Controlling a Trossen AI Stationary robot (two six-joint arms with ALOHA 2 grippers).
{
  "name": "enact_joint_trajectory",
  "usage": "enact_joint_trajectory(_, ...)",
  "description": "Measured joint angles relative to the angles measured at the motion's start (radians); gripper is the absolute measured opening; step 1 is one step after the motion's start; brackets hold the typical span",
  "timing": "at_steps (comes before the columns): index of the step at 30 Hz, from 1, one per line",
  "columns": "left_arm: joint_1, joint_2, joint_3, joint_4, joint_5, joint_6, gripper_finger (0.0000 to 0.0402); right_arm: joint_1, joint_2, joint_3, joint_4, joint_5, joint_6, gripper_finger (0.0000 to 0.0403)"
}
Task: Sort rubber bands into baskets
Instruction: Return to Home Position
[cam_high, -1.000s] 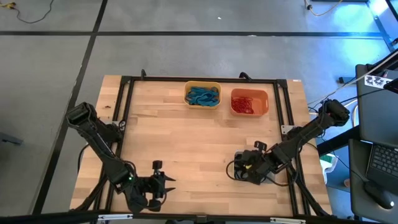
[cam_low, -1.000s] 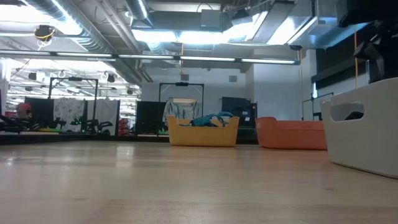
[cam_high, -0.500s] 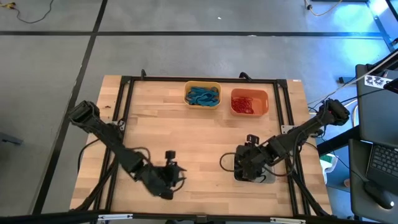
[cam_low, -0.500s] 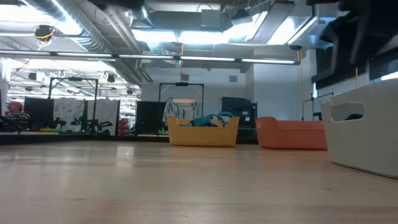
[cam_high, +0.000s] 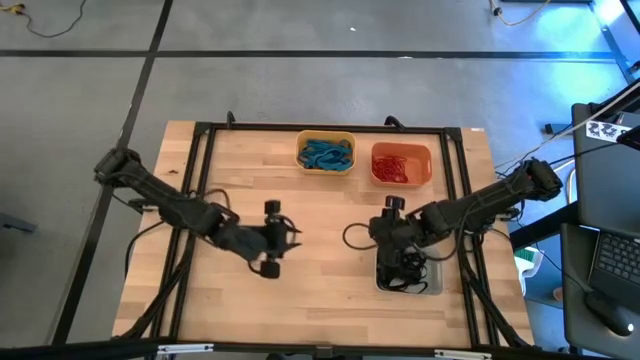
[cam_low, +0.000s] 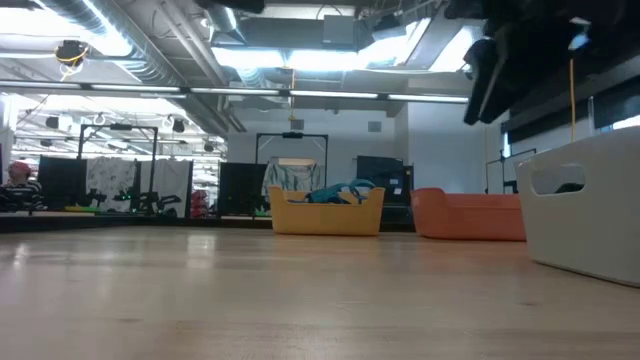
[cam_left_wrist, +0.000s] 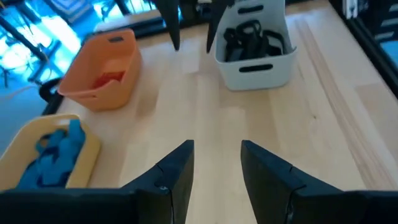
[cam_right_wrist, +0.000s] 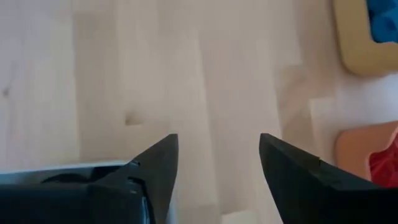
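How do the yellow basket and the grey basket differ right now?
The yellow basket holds blue bands; the grey basket holds black bands. The yellow basket sits at the far edge of the table beside the orange basket; the grey basket stands alone, nearer, on the right. Both are upright, rounded rectangular tubs.

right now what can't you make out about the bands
- Count of black rubber bands in the grey basket: tangled in the left wrist view, tiny in the high view.
- Red rubber bands: the orange basket wall hides them in the low view.
- Yellow basket: cut by the right wrist view's edge.
- Left gripper and right gripper: cut off by the low view's top edge.
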Motion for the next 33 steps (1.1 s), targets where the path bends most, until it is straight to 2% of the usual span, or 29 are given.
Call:
enact_joint_trajectory(6, 0.033, -0.236, -0.256, 0.132, 0.002, -0.008, 0.0131, -0.056, -0.012, 0.000, 0.022, 0.000, -0.098, 0.0214)
enact_joint_trajectory(11, 0.077, -0.472, -0.470, 0.255, 0.001, -0.048, 0.0131, -0.094, -0.076, -0.025, 0.105, -0.012, -0.183, 0.0172)
enact_joint_trajectory(16, 0.126, -0.640, -0.637, 0.365, 0.002, -0.076, 0.0128, -0.135, -0.181, -0.119, 0.254, -0.071, -0.258, 0.0131)
enact_joint_trajectory(22, 0.214, -0.761, -0.759, 0.387, 0.067, -0.091, 0.0081, -0.205, -0.326, -0.306, 0.530, -0.220, -0.360, 0.0086)
enact_joint_trajectory(27, 0.280, -0.834, -0.836, 0.495, 0.220, -0.022, 0.0035, -0.278, -0.431, -0.441, 0.695, -0.313, -0.363, 0.0052)
enact_joint_trajectory(33, 0.292, -0.916, -0.911, 0.524, 0.241, -0.024, 0.0003, -0.289, -0.519, -0.585, 0.824, -0.325, -0.358, 0.0016)
